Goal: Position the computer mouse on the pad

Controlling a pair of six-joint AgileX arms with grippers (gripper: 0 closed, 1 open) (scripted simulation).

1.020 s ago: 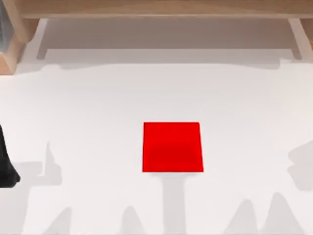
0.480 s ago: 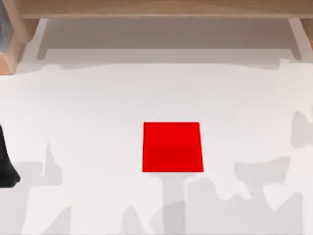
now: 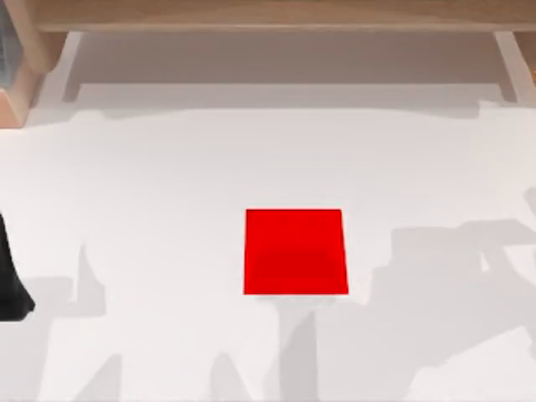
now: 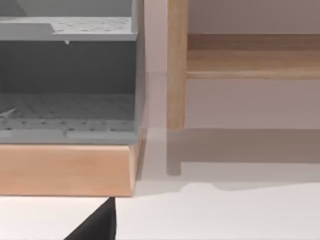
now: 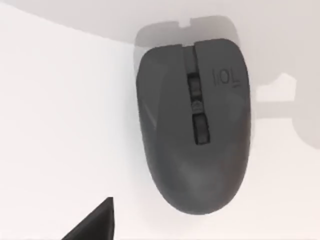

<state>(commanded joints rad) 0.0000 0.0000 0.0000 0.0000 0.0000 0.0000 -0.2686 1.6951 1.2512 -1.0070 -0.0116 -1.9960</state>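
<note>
White tabletop (image 3: 167, 184) with a wooden frame along its far edge. In the right wrist view the computer mouse (image 5: 194, 125) lies flat on bare tabletop just beyond a black tip of the right claw (image 5: 95, 222); its opening cannot be judged. The red pad (image 3: 295, 251) lies mid-table, nothing on it. The left arm (image 3: 10, 280) sits at the left edge; its claw's (image 4: 97, 222) opening cannot be judged.

table (image 3: 167, 167) white, shadows across it | I see a wooden rail (image 3: 268, 12) along its far edge; grey rack (image 4: 67, 80) on a wooden base (image 4: 65, 170); wooden post (image 4: 176, 65) beside it
</note>
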